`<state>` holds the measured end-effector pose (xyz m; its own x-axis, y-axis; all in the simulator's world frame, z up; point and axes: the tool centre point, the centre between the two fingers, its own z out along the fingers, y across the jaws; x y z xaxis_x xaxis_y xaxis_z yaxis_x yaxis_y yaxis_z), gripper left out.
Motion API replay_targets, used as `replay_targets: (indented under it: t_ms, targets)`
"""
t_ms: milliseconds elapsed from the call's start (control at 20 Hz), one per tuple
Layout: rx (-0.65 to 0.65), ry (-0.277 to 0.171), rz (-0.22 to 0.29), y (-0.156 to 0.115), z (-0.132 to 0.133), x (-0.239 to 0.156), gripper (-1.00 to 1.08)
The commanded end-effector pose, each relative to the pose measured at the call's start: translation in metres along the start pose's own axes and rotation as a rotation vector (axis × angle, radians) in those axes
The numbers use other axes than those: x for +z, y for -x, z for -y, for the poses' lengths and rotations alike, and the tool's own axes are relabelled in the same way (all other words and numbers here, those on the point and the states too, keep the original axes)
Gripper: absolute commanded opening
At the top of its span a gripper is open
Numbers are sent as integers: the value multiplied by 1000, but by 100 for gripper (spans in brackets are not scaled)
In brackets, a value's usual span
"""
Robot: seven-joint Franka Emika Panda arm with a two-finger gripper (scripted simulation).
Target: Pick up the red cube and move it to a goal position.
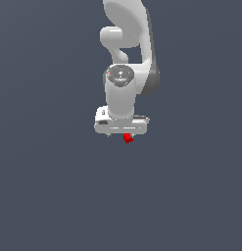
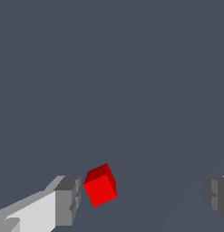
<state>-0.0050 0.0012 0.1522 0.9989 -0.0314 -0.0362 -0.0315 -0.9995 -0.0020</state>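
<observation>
End effector: white, smooth-shelled two-finger end effector (image 2: 143, 197) on a glossy white Franka arm (image 1: 127, 44); in the exterior view it points down at the dark surface, with its wide flat body seen from above.
Fingers: dark grey, blocky, ridged pads (image 2: 68, 199) on white finger bodies; one shows fully in the wrist view and the other only as a grey edge at the frame border.
Opening: spread wide, with a broad gap between the two pads; nothing is clamped between them.
Task thing: small, bright red, plain-faced cube (image 2: 100, 185), matte, with sharp edges and one darker shaded side.
Cube position: in the wrist view it sits in the gap between the pads, just beside one pad and well apart from the other, turned at an angle to the pad faces. Whether it touches the nearer pad cannot be told.
Cube in exterior view: it peeks out under the lower edge of the end effector body, slightly toward the exterior view's right of centre, partly hidden by the body.
Surface: flat, uniform slate-blue surface (image 1: 44, 196), untextured.
Arm detail: round grey joint cap (image 1: 120, 76) with tiny coloured marks, too small to read.
Writing: none legible.
</observation>
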Motion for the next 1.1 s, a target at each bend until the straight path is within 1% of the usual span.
replay_targets:
  t_ms: [0, 250, 500, 750, 1050]
  targets:
    - [0, 0, 0, 0, 0, 0, 100]
    - [-17, 0, -1, 3, 2, 5, 100]
    - [-68, 1, -6, 11, 9, 21, 100]
    - [-153, 2, -13, 25, 18, 47, 100]
    - [-285, 4, -24, 47, 30, 88, 100]
